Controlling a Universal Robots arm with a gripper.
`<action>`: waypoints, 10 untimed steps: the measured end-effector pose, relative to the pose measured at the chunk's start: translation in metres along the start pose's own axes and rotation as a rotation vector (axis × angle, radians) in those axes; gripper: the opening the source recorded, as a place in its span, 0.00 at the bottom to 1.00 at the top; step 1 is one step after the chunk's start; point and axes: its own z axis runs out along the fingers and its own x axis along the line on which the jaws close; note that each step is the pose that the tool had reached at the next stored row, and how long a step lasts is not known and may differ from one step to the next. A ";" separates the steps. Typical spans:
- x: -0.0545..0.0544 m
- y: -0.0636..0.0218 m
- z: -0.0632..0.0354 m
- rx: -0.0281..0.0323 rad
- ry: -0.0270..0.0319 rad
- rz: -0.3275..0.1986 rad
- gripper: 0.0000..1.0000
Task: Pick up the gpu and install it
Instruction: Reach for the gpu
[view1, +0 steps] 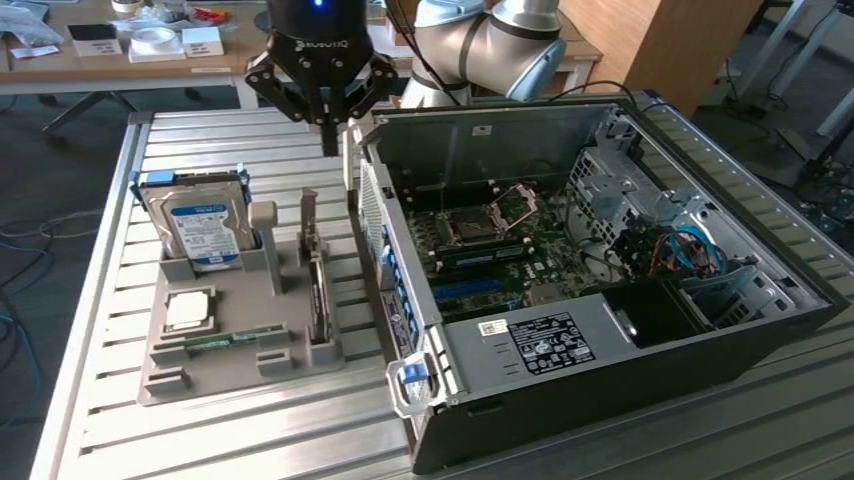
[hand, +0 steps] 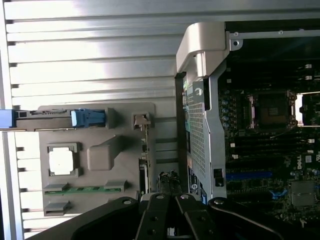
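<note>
We see a ribbed silver metal table (view1: 240, 440) in a workroom, with a wooden desk (view1: 134, 65) behind it. On the table a flat grey plastic holder (view1: 220, 375) and an open black computer box (view1: 601, 380) sit side by side, with bare table around them. The thin dark gpu card (view1: 316, 290) stands on its edge in the holder, beside the box. The black pincer (view1: 330, 140) hangs above one end of it, fingers together, holding nothing.

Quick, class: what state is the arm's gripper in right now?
Gripper: closed, holding nothing, above the table. The gpu stands on edge in the grey tray.
</note>
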 end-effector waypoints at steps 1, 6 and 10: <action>0.000 -0.0001 0.0000 -0.0001 0.0000 0.000 0.11; 0.006 -0.0006 -0.0001 0.0000 0.0000 0.000 0.11; 0.017 -0.0014 -0.0003 -0.0001 0.0000 0.000 0.11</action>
